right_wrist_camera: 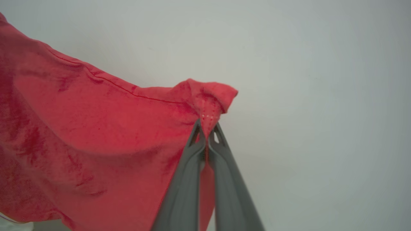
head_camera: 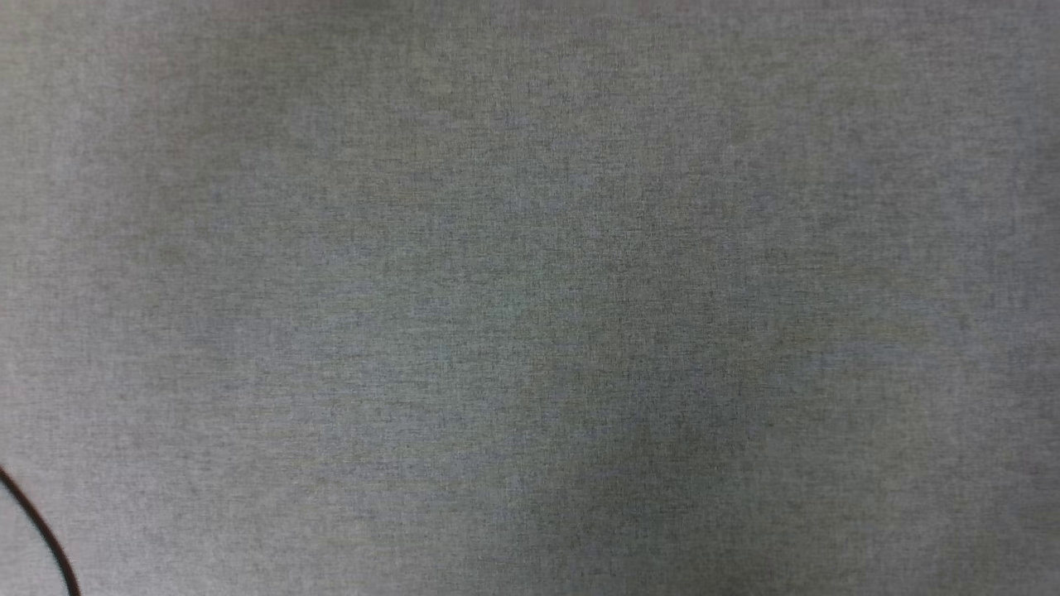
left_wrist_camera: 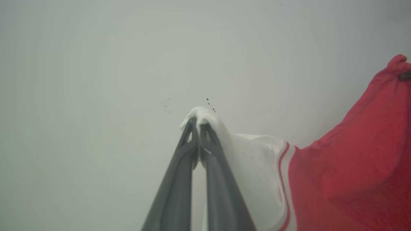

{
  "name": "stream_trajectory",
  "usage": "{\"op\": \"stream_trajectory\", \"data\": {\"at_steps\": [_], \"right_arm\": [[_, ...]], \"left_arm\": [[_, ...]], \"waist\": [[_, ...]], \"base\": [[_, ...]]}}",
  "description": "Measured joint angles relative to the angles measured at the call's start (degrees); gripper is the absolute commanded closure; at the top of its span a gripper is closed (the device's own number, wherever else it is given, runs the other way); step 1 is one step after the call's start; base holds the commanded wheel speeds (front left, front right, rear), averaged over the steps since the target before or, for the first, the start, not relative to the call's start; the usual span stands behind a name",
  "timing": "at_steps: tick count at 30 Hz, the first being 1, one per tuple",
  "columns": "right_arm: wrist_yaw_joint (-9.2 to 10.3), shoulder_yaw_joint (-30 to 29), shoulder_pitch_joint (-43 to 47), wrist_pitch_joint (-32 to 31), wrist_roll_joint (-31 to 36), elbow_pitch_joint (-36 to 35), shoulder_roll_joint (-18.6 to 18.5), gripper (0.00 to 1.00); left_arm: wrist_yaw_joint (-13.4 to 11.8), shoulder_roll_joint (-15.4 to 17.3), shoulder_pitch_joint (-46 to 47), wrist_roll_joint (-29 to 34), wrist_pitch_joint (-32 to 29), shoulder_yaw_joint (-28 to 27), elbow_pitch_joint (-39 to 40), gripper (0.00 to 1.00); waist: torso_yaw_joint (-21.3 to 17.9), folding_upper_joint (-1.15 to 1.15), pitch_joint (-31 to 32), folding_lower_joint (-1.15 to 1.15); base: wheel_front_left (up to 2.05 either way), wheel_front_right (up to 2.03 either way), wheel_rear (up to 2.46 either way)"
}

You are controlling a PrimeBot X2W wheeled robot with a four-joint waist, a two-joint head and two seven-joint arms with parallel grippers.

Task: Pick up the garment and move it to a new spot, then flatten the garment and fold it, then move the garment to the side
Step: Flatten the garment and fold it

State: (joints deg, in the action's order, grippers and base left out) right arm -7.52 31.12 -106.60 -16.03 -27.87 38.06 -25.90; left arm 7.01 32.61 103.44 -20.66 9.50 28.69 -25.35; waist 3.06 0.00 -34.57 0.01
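Note:
The garment point(left_wrist_camera: 346, 166) hangs in the air in the left wrist view, red with a white sleeve and red-white striped trim. My left gripper point(left_wrist_camera: 199, 123) is shut on the tip of that white sleeve. In the right wrist view the garment point(right_wrist_camera: 96, 134) spreads to the left as plain red cloth, and my right gripper point(right_wrist_camera: 207, 128) is shut on a bunched red corner by a stitched hem. My left gripper tilts up past level and my right points about level, toward a pale wall. At the far right of the left wrist view a dark fingertip point(left_wrist_camera: 405, 75) pinches the red cloth.
The head view looks down on a grey cloth-covered table point(head_camera: 530, 298). A thin dark cable point(head_camera: 41, 534) curves across its lower left corner. A pale plain wall point(left_wrist_camera: 96, 80) stands behind the grippers, with a few small dark specks point(left_wrist_camera: 210, 102) near the left fingertips.

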Motion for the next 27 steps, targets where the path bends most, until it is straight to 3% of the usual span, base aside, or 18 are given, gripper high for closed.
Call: {"op": "stream_trajectory", "data": {"at_steps": [8,14,19,20,27], "right_arm": [[0.0,3.4,-1.9,1.8,0.0,4.1,1.4,1.0],[0.0,7.1,3.4,4.0,-2.6,6.6,1.6,1.0],[0.0,10.9,11.6,7.0,-5.7,8.3,1.7,1.0],[0.0,13.8,16.9,8.5,-7.7,8.6,1.6,1.0],[0.0,19.5,28.0,11.5,-12.6,7.2,0.5,1.0]], "left_arm": [[0.3,-0.9,2.8,-1.8,3.4,2.7,-7.8,1.0],[0.3,-0.8,-1.7,-3.4,4.8,5.8,-11.1,1.0],[0.3,-2.0,-10.6,-5.5,5.4,7.4,-12.6,1.0],[0.4,-2.1,-17.2,-5.8,5.4,8.3,-12.9,1.0],[-0.8,-1.3,-33.2,-5.8,5.4,6.4,-7.0,1.0]], "waist": [[0.7,0.0,-1.6,0.0],[0.8,0.0,-1.2,0.0],[1.1,0.0,0.8,-0.01],[1.2,0.0,2.4,0.0],[0.8,0.0,7.3,-0.01]], "base": [[0.0,0.0,0.0],[0.0,0.0,0.0],[0.0,0.0,0.0],[0.0,0.0,0.0],[0.0,0.0,0.0]]}}
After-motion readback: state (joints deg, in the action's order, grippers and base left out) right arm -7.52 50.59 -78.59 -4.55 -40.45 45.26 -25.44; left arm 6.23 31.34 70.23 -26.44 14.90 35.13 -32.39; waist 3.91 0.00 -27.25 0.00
